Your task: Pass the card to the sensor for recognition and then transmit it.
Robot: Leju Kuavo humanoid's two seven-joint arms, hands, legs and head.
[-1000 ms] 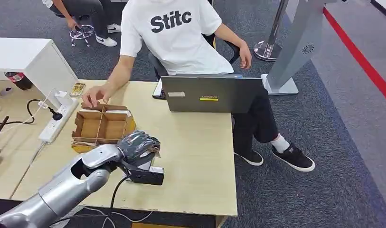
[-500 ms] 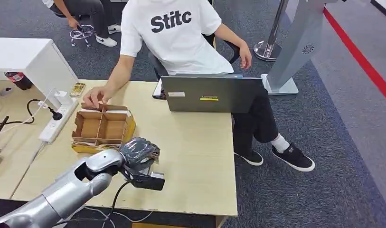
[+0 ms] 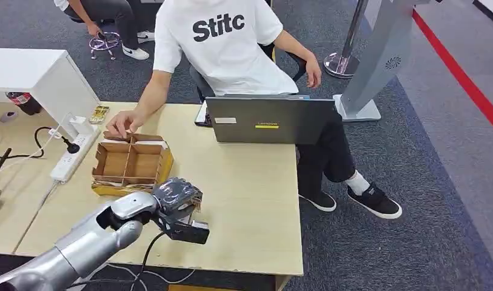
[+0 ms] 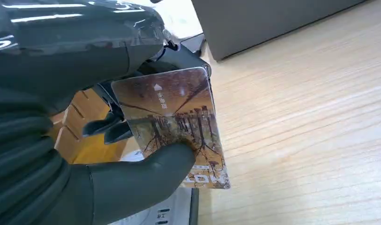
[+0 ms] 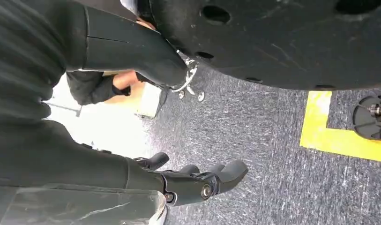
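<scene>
Shifted slightly toward the table's near edge since a second ago: left hand [image 3: 178,195], now directly over the light grey sensor [image 3: 189,231] on the pale wooden table [image 3: 256,194]. Pinched between grey thumb [image 4: 146,176] and dark fingers [image 4: 108,126]: a glossy brown picture card [image 4: 176,117], held just above the tabletop. Right hand [image 5: 197,183] hanging over grey carpet, fingers loosely curled, holding nothing. Just beyond, a divided cardboard box [image 3: 130,162].

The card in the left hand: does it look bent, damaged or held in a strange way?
Nothing stands out. The card looks flat and whole, pinched between the thumb and fingers of the left hand, just above the light grey sensor toward the table's near edge. Its print is intact.
</scene>
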